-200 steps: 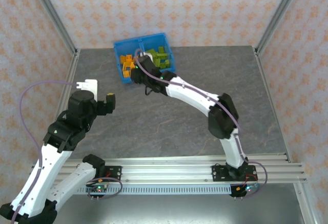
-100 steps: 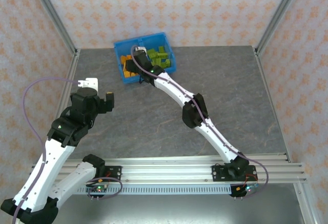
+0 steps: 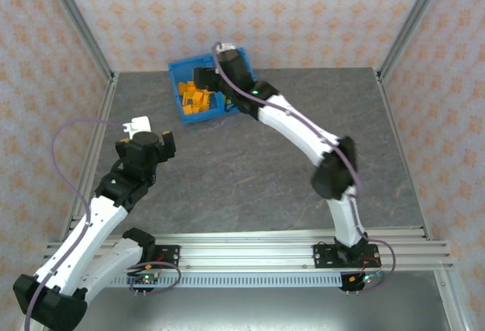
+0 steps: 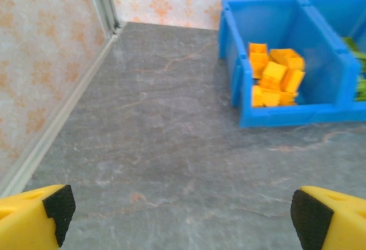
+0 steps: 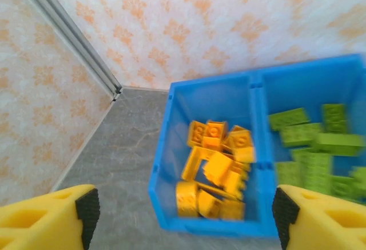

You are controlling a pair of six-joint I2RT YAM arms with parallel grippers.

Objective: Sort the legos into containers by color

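At eight o'clock on the table (image 4: 143, 147), the left gripper (image 4: 183, 215) hangs empty, jaws wide apart. Toward twelve, the right gripper (image 5: 183, 213), also spread and empty, hovers over the blue bin (image 5: 163, 164): orange legos (image 5: 220, 167) in its nine-o'clock compartment, green legos (image 5: 311, 147) at three. Being light, stiff and slick, they probably pinch best across flat sides.

**Arm and gripper status**

Left arm (image 3: 102, 206): rises from its base at the near left and leans forward, with the wrist turned to face the far side. Left gripper (image 4: 183, 211): jaws spread wide, with the yellow fingers (image 4: 34, 213) at opposite lower corners of the wrist view and nothing between the black pads.

Right arm (image 3: 295, 130): bent sharply at the elbow (image 3: 333, 176), with the forearm stretched long toward the far left. Right gripper (image 5: 184, 211): jaws wide apart and empty, pointing forward and down.
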